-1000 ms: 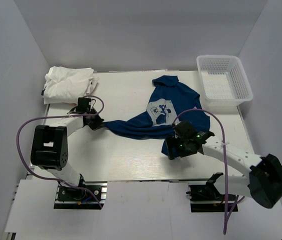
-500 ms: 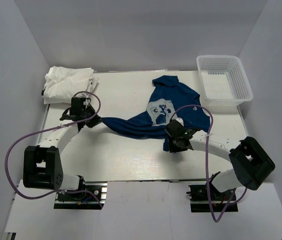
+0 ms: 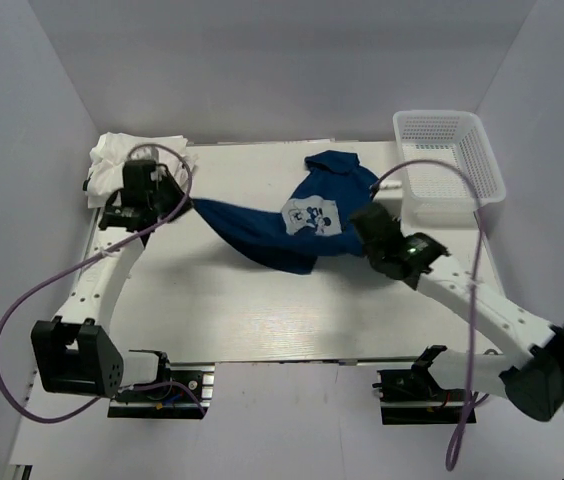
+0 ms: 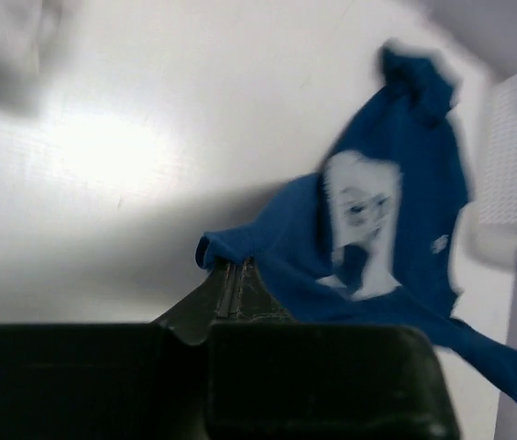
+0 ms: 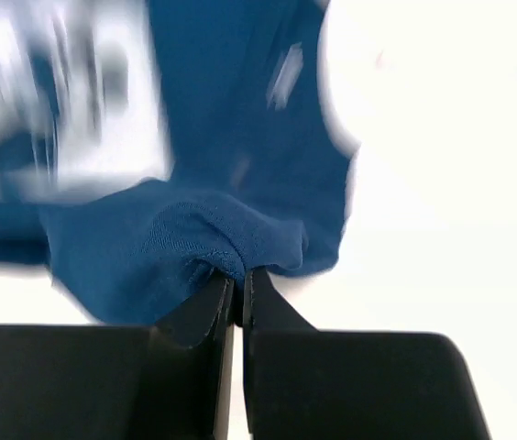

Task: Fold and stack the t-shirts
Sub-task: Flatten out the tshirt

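Observation:
A dark navy blue t-shirt (image 3: 292, 225) with a white chest print hangs stretched between my two grippers above the table (image 3: 242, 310). My left gripper (image 3: 184, 203) is shut on its left edge; in the left wrist view the cloth (image 4: 396, 220) bunches at the closed tips (image 4: 234, 266). Over by the basket, my right gripper (image 3: 370, 232) is shut on the shirt's right edge, and the right wrist view shows a fold of blue fabric (image 5: 194, 238) pinched at the tips (image 5: 237, 275). White folded t-shirts (image 3: 132, 165) lie at the back left corner.
A white plastic mesh basket (image 3: 449, 160) stands at the back right, close to my right arm. Purple cables loop off both arms. The grey walls close in the table on three sides.
The right gripper closed on the shirt's right edge and rose toward the basket. The left arm rose almost straight up, lifting its edge. The shirt went from lying crumpled to being stretched out.

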Motion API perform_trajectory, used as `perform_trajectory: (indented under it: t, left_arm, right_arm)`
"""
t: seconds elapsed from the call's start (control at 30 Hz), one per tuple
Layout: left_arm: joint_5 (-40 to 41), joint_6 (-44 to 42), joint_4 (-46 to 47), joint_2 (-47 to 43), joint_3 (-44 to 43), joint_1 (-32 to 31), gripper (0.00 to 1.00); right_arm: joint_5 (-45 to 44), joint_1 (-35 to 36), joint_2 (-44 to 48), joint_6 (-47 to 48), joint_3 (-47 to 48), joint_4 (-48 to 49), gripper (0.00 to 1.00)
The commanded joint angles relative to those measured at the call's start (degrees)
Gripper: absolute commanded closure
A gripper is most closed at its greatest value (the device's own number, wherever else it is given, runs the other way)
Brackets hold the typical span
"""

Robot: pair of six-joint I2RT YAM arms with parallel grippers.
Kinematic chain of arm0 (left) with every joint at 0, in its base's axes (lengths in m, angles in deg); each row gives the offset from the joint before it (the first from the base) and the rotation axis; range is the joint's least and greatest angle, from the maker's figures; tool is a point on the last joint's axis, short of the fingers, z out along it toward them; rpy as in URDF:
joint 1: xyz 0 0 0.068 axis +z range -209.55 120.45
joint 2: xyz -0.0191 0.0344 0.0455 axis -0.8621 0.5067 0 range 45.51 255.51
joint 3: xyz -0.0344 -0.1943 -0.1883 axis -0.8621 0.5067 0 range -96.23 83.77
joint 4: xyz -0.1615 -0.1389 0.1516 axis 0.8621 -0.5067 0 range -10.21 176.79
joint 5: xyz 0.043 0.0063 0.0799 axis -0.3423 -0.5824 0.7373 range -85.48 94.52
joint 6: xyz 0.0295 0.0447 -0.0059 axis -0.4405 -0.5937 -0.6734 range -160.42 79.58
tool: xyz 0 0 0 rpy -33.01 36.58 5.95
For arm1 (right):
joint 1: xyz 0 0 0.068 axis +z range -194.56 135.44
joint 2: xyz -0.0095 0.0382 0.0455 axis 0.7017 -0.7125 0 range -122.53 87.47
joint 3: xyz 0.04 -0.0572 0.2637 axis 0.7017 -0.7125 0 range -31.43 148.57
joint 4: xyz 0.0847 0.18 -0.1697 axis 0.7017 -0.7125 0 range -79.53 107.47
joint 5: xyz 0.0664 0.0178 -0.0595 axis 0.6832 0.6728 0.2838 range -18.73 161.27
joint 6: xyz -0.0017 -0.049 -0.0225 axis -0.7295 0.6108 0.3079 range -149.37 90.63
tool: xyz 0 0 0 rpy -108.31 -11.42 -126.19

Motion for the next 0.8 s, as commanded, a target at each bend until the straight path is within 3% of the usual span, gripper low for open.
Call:
perform_trajectory:
  t: [0.0, 0.2, 0.23, 0.33, 0.5, 0.77]
  left_arm:
    - [4.43, -4.04, -2.74, -5.61, -13.08, -0.28, 1.0]
    - [7.5, -7.12, -8.98, -5.62, -31.54, -0.28, 1.0]
    - [7.51, -7.64, -9.69, -6.14, -33.5, -0.28, 1.0]
    - [10.05, -8.87, -13.02, -6.67, -41.41, -0.28, 1.0]
    - [10.06, -10.11, -17.86, -8.95, -55.83, -0.28, 1.0]
    - [10.59, -10.64, -20.24, -14.84, -65.86, -0.28, 1.0]
  right_arm:
    - [-15.2, -0.43, 5.32, 5.57, 12.64, -2.47, 1.0]
    - [-18.9, -0.25, 9.1, 25.42, 26.64, 12.02, 1.0]
    - [-18.73, -0.16, 9.54, 29.62, 29.61, 18.04, 1.0]
    - [-14.17, -0.07, 10.77, 37.39, 33.49, 22.13, 1.0]
    - [-1.78, -0.07, 10.86, 41.7, 52.02, 16.37, 1.0]
    - [13.6, -0.16, 15.78, 42.05, 60.04, 13.36, 1.0]
